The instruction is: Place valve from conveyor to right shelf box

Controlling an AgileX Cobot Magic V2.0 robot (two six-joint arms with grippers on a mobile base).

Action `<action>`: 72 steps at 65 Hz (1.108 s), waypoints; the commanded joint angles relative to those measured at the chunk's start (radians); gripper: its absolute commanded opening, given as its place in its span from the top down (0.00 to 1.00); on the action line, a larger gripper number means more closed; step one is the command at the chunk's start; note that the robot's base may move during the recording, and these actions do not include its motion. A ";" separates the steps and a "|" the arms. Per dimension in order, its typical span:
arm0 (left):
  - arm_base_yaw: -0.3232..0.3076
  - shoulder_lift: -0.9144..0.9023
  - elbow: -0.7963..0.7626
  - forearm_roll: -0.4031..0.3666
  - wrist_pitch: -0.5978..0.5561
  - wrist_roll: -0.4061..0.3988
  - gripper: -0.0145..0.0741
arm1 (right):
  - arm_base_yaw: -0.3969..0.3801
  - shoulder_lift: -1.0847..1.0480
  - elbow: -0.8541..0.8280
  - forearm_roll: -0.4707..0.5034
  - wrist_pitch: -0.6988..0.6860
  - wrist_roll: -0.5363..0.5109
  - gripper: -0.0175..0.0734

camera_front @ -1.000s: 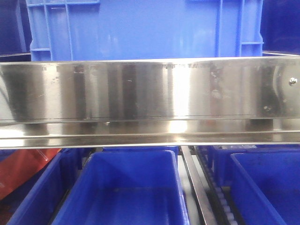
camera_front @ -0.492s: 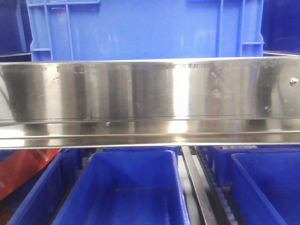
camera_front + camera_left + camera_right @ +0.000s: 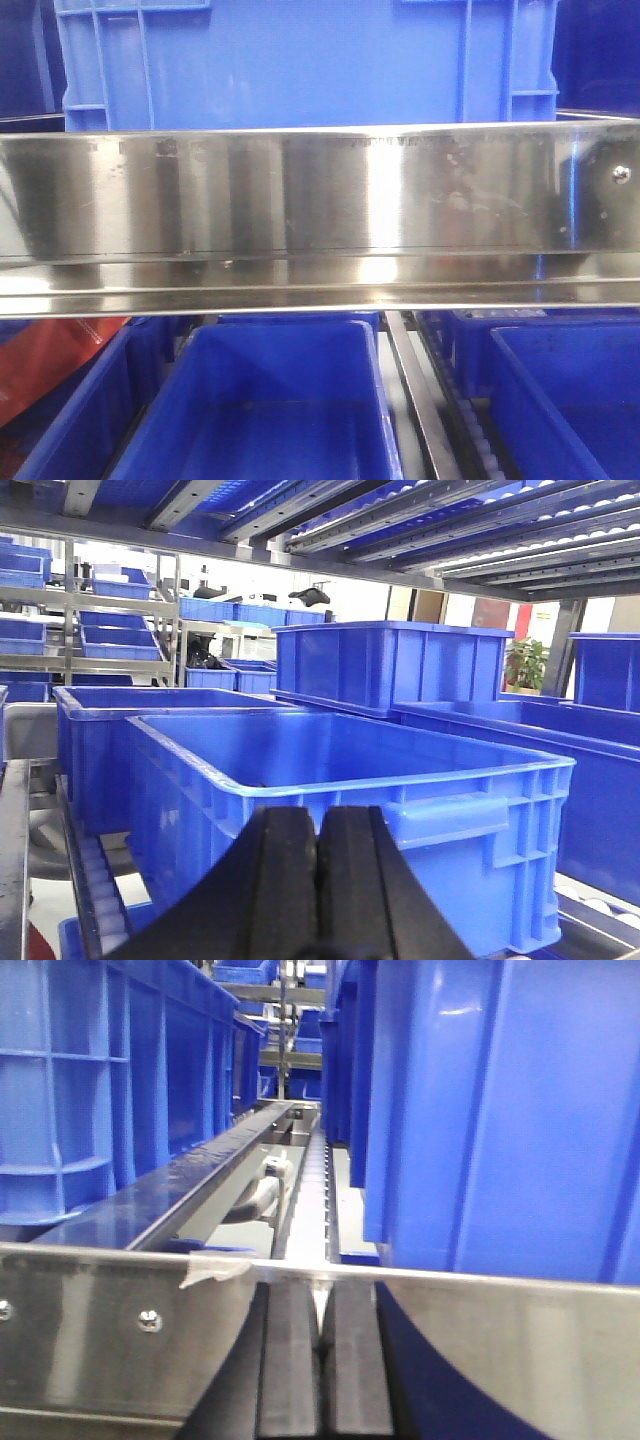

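- Behind the steel rail (image 3: 320, 190) that spans our front view sits a large blue crate (image 3: 300, 60); below the rail are open blue bins (image 3: 270, 400).
- Our left gripper (image 3: 318, 880) is closed, fingers pressed together with nothing between, facing a blue shelf box (image 3: 340, 780).
- Our right gripper (image 3: 322, 1360) looks nearly closed and empty, in front of the rail.
- We cannot see the valve, so the valve's direction is unknown.

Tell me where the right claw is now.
In the right wrist view, the right claw sits bottom centre, closed, against the steel shelf rail, between blue bins.
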State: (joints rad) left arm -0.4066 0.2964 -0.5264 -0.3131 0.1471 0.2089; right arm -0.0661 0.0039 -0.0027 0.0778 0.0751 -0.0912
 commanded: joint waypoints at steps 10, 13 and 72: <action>-0.007 -0.004 -0.001 0.002 -0.018 0.002 0.96 | 0.000 -0.004 0.003 0.003 -0.083 -0.002 0.99; -0.007 -0.004 -0.001 0.002 -0.018 0.002 0.96 | 0.000 -0.004 0.003 0.003 -0.089 -0.002 0.99; -0.007 -0.004 0.002 0.004 -0.007 0.002 0.96 | 0.000 -0.004 0.003 0.003 -0.085 -0.002 0.99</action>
State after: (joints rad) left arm -0.4066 0.2964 -0.5264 -0.3131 0.1449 0.2089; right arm -0.0661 0.0039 0.0000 0.0778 0.0140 -0.0912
